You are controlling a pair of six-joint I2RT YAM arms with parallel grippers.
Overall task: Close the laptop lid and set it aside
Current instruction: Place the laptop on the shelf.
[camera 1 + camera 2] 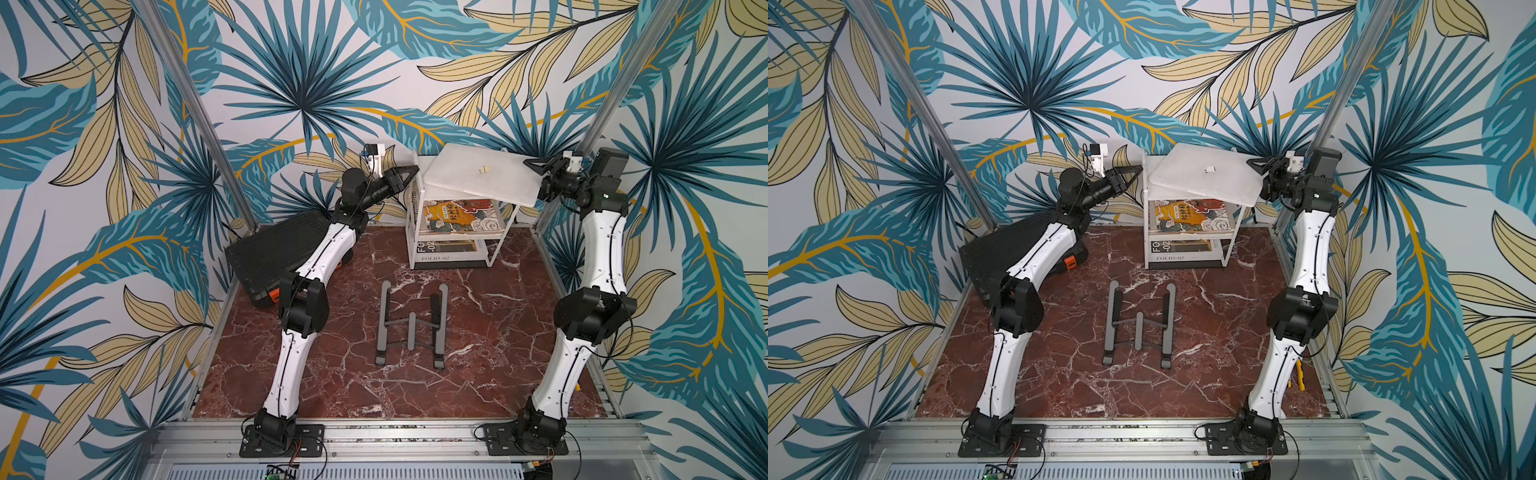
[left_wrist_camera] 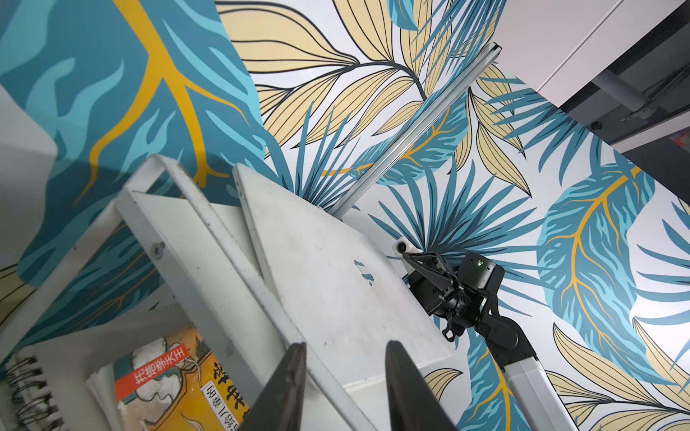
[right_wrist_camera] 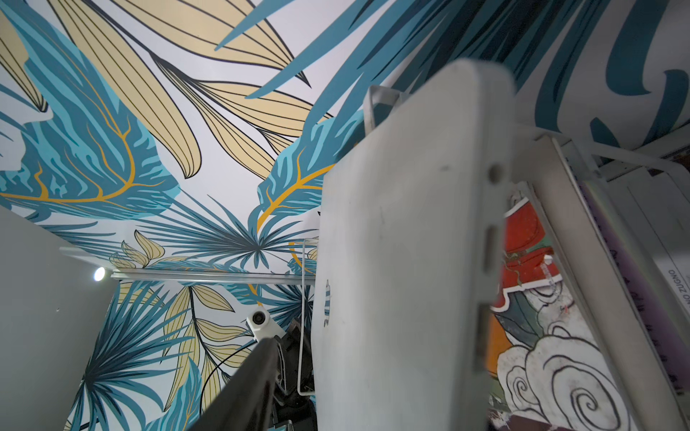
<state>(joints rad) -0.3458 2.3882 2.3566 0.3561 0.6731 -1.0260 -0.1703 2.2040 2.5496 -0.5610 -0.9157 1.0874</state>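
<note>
Though askew, laptop [image 1: 478, 176] atop shelf rack [image 1: 415, 241]

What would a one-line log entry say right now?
laptop: closed, askew atop shelf rack | left gripper: open beside rack | right gripper: at laptop's edge, grip unclear

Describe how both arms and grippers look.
The left arm and right arm match: white curved shells, black joint housings, a thin black cable along each shell, black base plates. The left gripper and right gripper have black tapered fingers and a white camera mount.
</note>
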